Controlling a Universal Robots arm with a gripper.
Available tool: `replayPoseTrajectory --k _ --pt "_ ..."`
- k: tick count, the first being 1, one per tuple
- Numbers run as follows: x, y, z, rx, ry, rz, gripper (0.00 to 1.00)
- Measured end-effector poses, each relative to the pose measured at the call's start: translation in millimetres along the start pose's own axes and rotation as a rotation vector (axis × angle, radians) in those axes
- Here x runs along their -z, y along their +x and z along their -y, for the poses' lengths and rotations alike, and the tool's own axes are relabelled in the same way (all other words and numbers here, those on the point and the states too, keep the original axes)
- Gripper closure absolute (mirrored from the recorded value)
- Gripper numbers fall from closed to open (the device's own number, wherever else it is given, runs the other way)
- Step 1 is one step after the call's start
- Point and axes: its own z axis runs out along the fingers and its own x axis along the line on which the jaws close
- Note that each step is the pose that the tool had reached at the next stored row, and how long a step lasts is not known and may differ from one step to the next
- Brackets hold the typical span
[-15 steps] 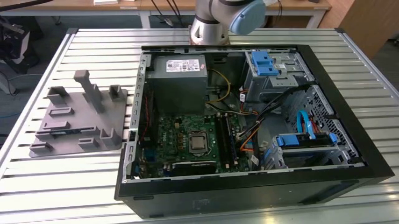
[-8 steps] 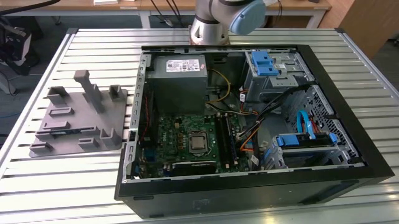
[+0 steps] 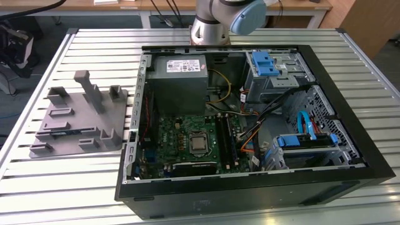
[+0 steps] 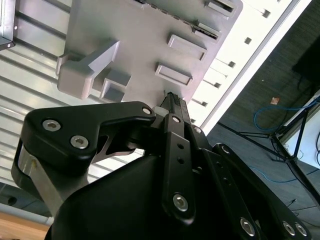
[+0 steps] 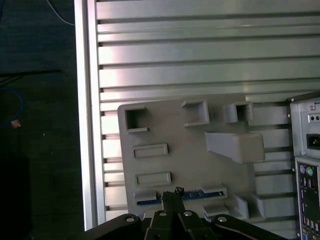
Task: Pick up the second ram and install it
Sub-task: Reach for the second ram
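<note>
The grey plastic tray with upright blocks [image 3: 80, 125] lies on the slatted aluminium table [image 3: 187, 37], at 9 o'clock from the open black computer case [image 3: 250, 192] in the exterior view. The second ram [image 5: 207, 193], a thin blue-green circuit-board stick, lies in a tray slot. The black gripper [image 5: 173, 191] hangs over the tray to one side of the ram, with its fingers together and gripping nothing.
</note>
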Motion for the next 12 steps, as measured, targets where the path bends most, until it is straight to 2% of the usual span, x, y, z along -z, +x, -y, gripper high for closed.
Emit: replayPoseTrajectory --k 12 --pt "-10.1 0.3 0.5 0.0 0.0 -0.0001 0.9"
